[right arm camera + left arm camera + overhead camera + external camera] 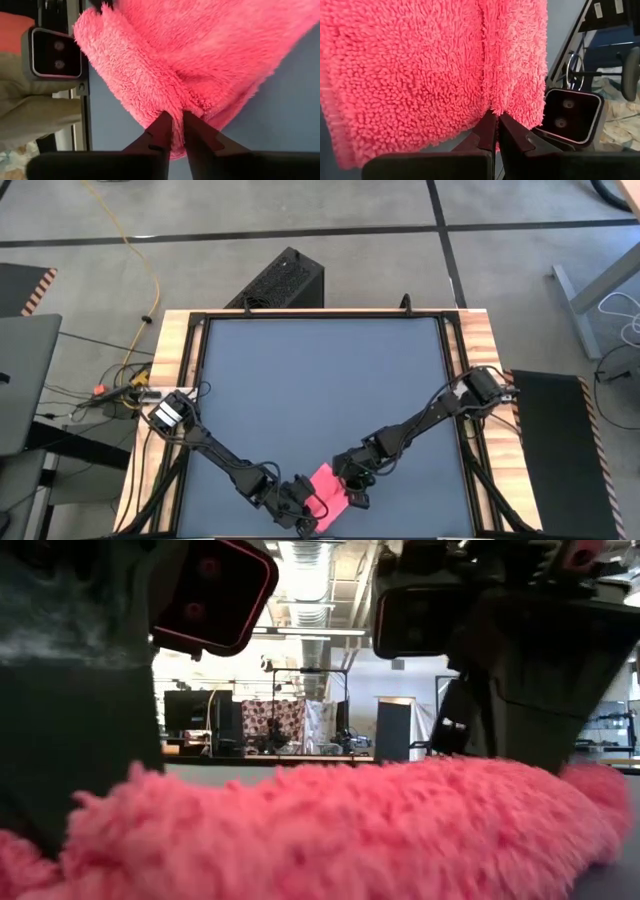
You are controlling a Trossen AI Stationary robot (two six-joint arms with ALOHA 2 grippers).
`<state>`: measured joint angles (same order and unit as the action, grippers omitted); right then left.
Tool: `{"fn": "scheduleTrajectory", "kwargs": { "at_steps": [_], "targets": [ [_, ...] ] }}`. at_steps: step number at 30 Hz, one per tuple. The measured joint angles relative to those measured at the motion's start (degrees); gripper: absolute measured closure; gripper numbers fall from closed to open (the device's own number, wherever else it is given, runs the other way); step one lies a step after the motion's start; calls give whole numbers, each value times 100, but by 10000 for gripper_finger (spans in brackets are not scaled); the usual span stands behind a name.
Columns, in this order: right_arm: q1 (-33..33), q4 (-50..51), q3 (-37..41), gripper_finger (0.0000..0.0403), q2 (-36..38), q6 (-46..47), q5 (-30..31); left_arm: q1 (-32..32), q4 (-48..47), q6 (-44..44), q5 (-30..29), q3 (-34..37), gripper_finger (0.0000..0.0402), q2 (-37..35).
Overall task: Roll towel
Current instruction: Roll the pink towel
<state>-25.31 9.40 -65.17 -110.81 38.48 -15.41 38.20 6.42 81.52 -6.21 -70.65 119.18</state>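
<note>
Towel, bright pink and fluffy, lies at the near edge of the dark grey table mat, about midway between left and right, and both arms have reached in to it. In the high view the left gripper sits at the cloth's near-left side and the right gripper at its right side, the two arms forming a V that meets over the cloth.

The left wrist view shows the left gripper's fingers pressed together with their tips at the towel's edge, right where a fold line runs through the pile; the pincer is clenched, and whether any cloth is caught between the tips cannot be told.

In the right wrist view the right gripper has its two dark fingertips standing slightly apart, with a fold of the towel between them, so it is grasping the cloth's edge. One side of the cloth curls over into a thick rolled lip.

From the low view the towel fills the foreground as a long fuzzy mound, with both arms' dark bodies hanging just above it.
</note>
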Motion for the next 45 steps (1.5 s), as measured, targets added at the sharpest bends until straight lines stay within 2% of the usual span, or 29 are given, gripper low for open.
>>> {"fn": "scheduleTrajectory", "kwargs": {
  "at_steps": [7,12,22,30,36,45],
  "targets": [
    [76,50,4,275,155,46,93,-76,-26,-107,40,0,401,4],
    [65,317,4,260,247,-90,259,-94,-54,-131,15,0,401,4],
    [66,450,-24,269,650,-506,593,-120,-128,-150,0,0,401,4],
    [-128,-154,-46,266,1335,-1135,965,-190,-181,-195,41,0,401,4],
    [-541,-214,-44,274,1176,-1506,1106,-208,-176,-195,17,0,401,4],
    [-1041,-205,-34,284,728,-2113,2034,-210,-137,-125,0,4,401,4]
  ]
}}
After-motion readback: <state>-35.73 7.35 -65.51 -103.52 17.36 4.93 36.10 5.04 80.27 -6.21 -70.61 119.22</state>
